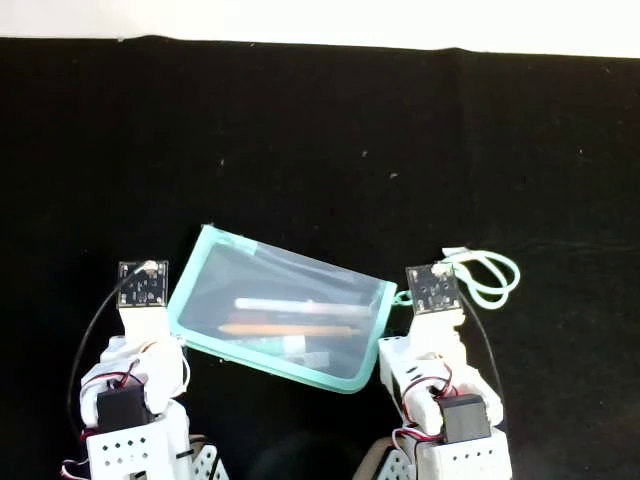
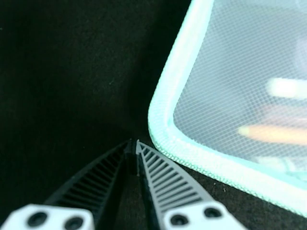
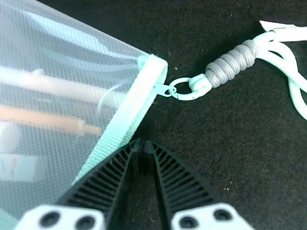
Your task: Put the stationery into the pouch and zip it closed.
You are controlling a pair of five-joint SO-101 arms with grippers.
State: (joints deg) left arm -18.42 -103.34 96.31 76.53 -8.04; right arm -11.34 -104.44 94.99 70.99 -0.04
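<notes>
A clear mesh pouch [image 1: 280,310] with mint-green trim lies tilted on the black table between the two arms. Pens and pencils [image 1: 295,318] lie inside it. Its zip pull ring [image 3: 181,89] sits at the pouch's right end, tied to a mint cord loop [image 1: 488,275]. My left gripper [image 2: 133,144] is shut and empty, just off the pouch's rounded left corner [image 2: 160,129]. My right gripper [image 3: 143,143] is shut and empty, beside the pouch's right edge [image 3: 125,123], a little short of the pull ring.
The black cloth table [image 1: 320,140] stretches open behind the pouch up to a white wall strip [image 1: 320,20]. Both arms' white bodies [image 1: 135,400] [image 1: 440,400] stand at the near edge.
</notes>
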